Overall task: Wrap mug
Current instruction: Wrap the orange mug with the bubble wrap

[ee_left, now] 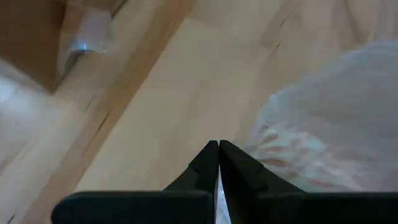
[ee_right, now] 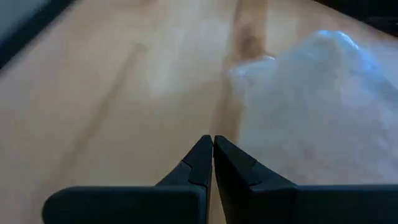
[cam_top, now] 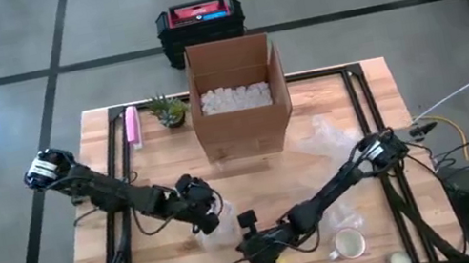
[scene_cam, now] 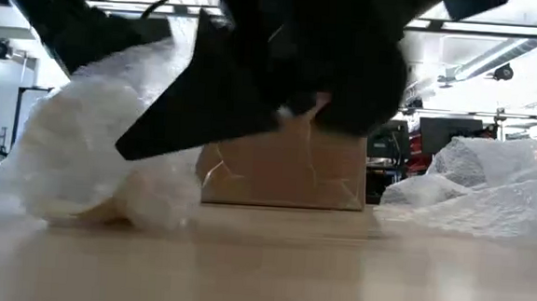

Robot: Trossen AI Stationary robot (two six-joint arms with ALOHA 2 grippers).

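Note:
A bundle of bubble wrap (cam_top: pixel 219 227) lies on the table near its front middle; reddish stripes show through the wrap (ee_left: pixel 292 152). It is at the left in the low view (scene_cam: pixel 90 163). My left gripper (cam_top: pixel 201 207) is shut at the bundle's far-left side (ee_left: pixel 218 144). My right gripper (cam_top: pixel 259 249) is shut low over the table just right of the bundle (ee_right: pixel 212 139). A bare white mug (cam_top: pixel 349 245) stands upright near the front right, with no gripper at it. My left gripper is shut right beside the wrap bundle (ee_left: pixel 273 134), fingers slanting down from the table's left. A pale sliver shows between the fingers far back (ee_left: pixel 216 199). I cannot tell whether that is wrap or whether the gripper touches the bundle.
An open cardboard box (cam_top: pixel 239 102) with white filling stands at the far middle, with a small plant (cam_top: pixel 169 111) and a pink object (cam_top: pixel 131 126) to its left. Loose bubble wrap (cam_top: pixel 326 139) lies right of the box and more (cam_top: pixel 342 220) beside the mug.

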